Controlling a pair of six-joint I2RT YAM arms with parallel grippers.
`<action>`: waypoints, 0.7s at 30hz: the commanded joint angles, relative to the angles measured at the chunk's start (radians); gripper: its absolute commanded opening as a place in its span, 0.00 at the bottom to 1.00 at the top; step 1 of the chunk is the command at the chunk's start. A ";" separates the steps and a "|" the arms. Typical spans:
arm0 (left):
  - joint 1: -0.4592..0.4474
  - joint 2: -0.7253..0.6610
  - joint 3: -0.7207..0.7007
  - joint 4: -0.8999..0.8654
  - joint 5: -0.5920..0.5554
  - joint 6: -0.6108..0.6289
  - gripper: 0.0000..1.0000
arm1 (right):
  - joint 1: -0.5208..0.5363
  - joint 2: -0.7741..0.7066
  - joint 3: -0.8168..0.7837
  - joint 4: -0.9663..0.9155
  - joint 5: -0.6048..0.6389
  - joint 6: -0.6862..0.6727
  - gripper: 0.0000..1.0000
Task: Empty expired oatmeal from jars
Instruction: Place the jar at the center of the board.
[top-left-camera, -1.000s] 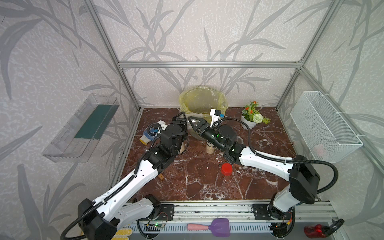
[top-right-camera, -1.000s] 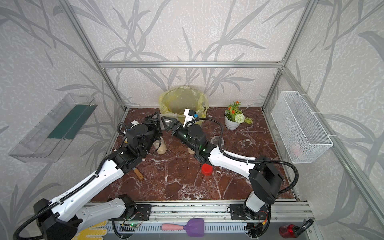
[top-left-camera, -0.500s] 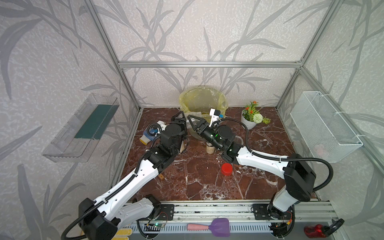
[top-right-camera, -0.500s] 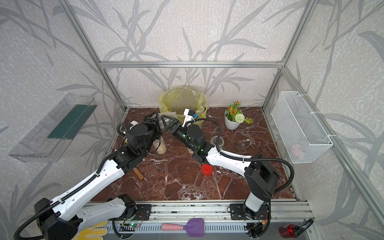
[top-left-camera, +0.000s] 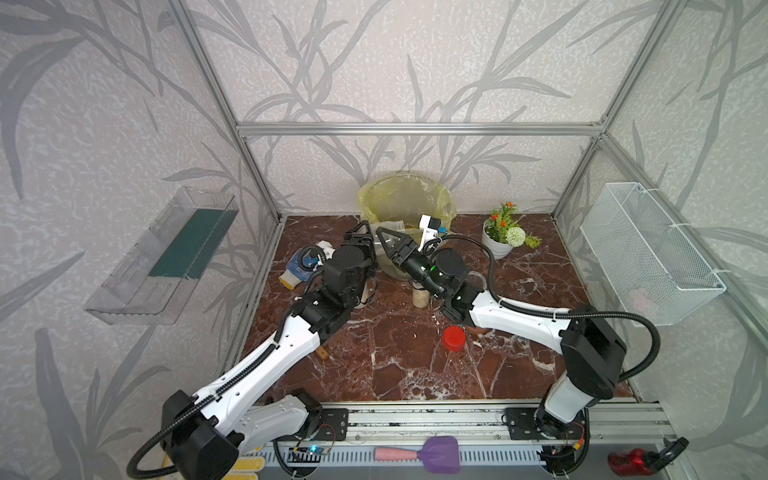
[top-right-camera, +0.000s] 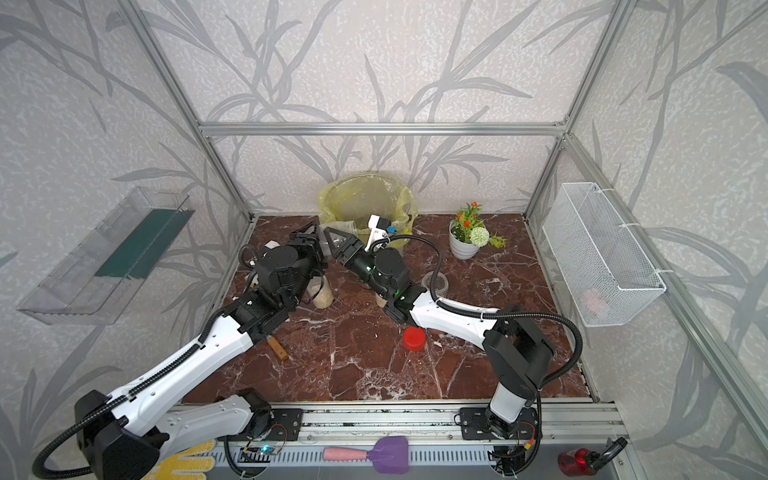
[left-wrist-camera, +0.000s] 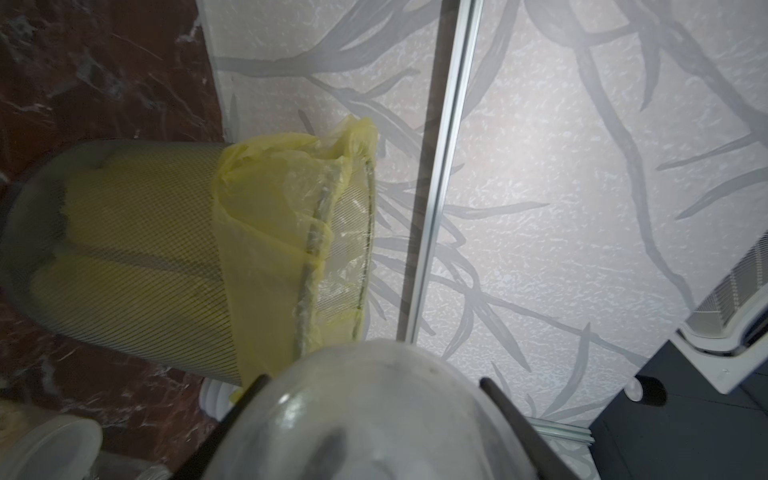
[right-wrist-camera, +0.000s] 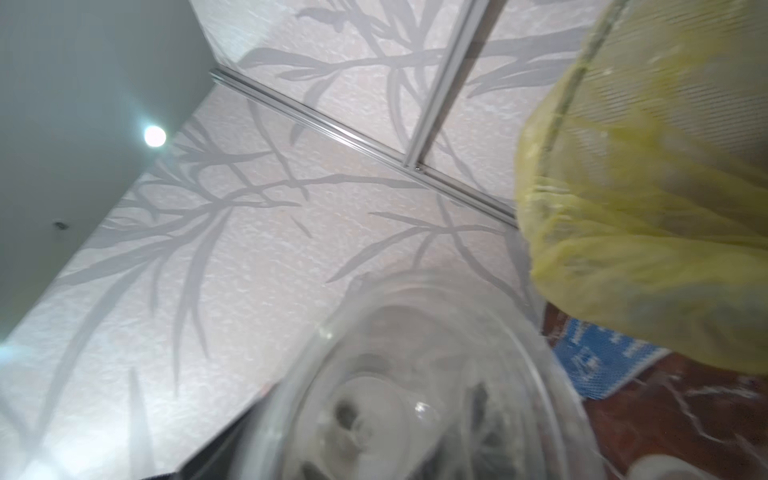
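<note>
left jaws: squeezing a clear jar (left-wrist-camera: 374, 415), holding it just beside the yellow-bagged bin (top-left-camera: 405, 199) | right jaws: hovering at that same jar, grip honestly can't tell | oatmeal (top-left-camera: 419, 301): sitting in a slim jar (top-left-camera: 419, 292) on the table (top-left-camera: 395, 374)

Pale walls (top-left-camera: 415, 62) with a grey leaf pattern stand around a red-brown marble desk (top-left-camera: 395, 374), and an aluminium frame (top-left-camera: 415, 129) joins them. At middle left hangs a clear plastic shelf (top-left-camera: 166, 266), at middle right a white wire basket (top-left-camera: 648, 253).
</note>
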 joint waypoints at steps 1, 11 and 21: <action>-0.022 -0.005 -0.011 -0.046 0.082 -0.016 0.46 | 0.003 0.011 0.019 0.051 -0.019 -0.010 0.38; -0.018 -0.075 -0.028 -0.114 0.062 0.051 0.73 | 0.003 -0.095 -0.044 -0.042 -0.005 -0.117 0.29; -0.016 -0.152 -0.016 -0.225 -0.002 0.156 0.79 | 0.001 -0.180 -0.077 -0.135 0.023 -0.190 0.29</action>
